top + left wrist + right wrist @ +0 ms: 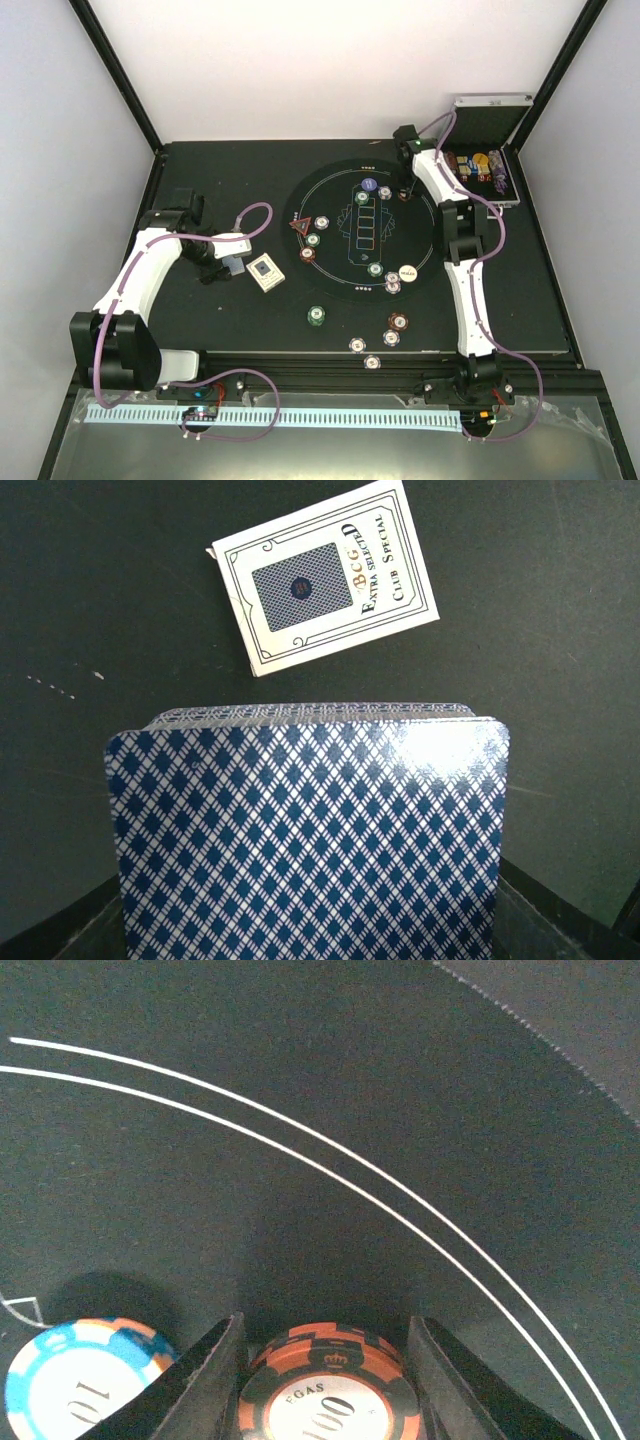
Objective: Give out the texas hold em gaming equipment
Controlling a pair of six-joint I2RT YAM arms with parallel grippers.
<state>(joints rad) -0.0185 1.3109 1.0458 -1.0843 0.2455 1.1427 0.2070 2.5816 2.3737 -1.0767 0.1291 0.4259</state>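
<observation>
Black felt carries most of what is out: around the ring of the round black felt mat (325, 282) I count green, purple-white and red-brown poker chips (313, 240) set in small groups. The red triangular marker (297, 226) is on its left side and the white round button (408, 273) on its near right. More chips lie off the mat on the near tabletop (200, 180), a green chip (317, 315) among them, so I judge the chip share well along but not finished.

My right claw (325, 1325) sits at the mat's far edge, its fingers pinching a red-orange and black chip marked 100 (325, 1395) by the rim. A light blue and white chip (80, 1380) lies just beside it. I cannot tell whether the pinched chip is down on the felt.

My left claw (228, 263) is spread wide around the deck of blue diamond-backed playing cards (310, 840), left of the mat, with the white cardboard card box (325, 580) just beyond. I see no card on the mat, so I judge the dealing is all to do. At far right, the silver metal case (485, 165) holds chip rolls.
</observation>
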